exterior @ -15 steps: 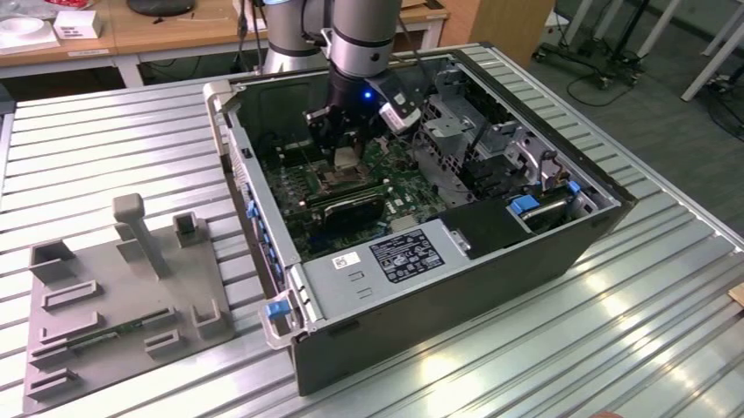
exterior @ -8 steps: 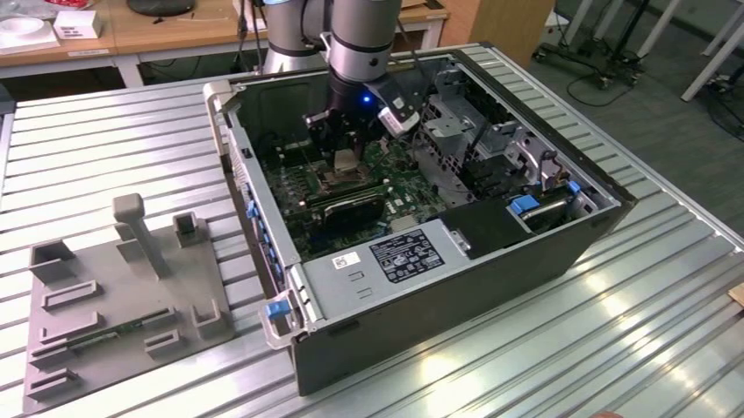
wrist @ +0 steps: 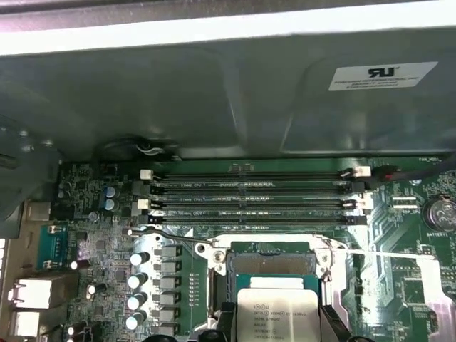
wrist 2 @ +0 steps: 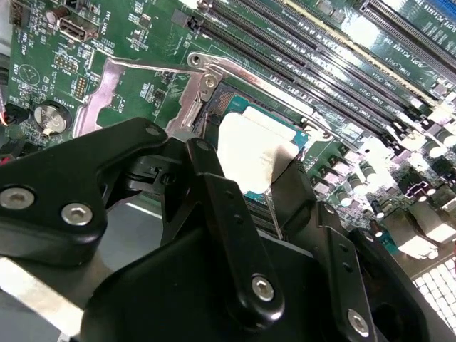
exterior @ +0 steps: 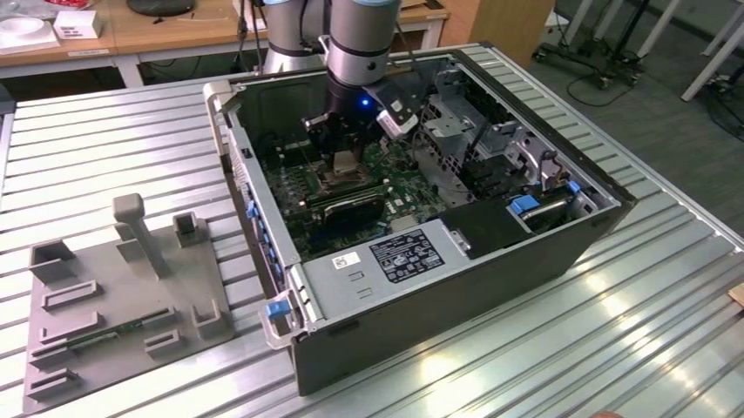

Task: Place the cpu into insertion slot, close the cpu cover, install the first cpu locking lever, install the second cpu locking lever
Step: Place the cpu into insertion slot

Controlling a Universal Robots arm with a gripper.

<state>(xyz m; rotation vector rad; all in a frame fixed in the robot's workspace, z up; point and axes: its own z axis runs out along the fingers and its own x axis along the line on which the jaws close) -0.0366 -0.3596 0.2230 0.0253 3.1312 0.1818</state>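
The cpu [wrist: 278, 313] lies flat, pale printed face up, over the insertion slot [wrist: 271, 263] on the green motherboard [wrist: 92, 192]. Being square, it has no long axis; its edges run in line with the slot's silvery rim and with the long black memory slots [wrist: 249, 189] just beyond. Whether it is seated in the slot or held just above it cannot be told. In the second wrist view the cpu cover [wrist 2: 98, 92] lies swung open just beside the slot, green board showing through its cut-out centre.

The gripper [wrist: 278, 329] pinches the chip from above. The two black fingers [wrist 2: 214, 185] are drawn in against opposite edges of the cpu, with its pale face bare between them.

In the exterior view the arm [exterior: 355, 52] points straight down from the wrist into the open computer case [exterior: 465, 287], and the gripper is low over the board. The case lies on its side on a ribbed metal table [exterior: 651, 331]. A grey fixture tray [exterior: 117, 305] sits well apart, towards the exterior view's left.
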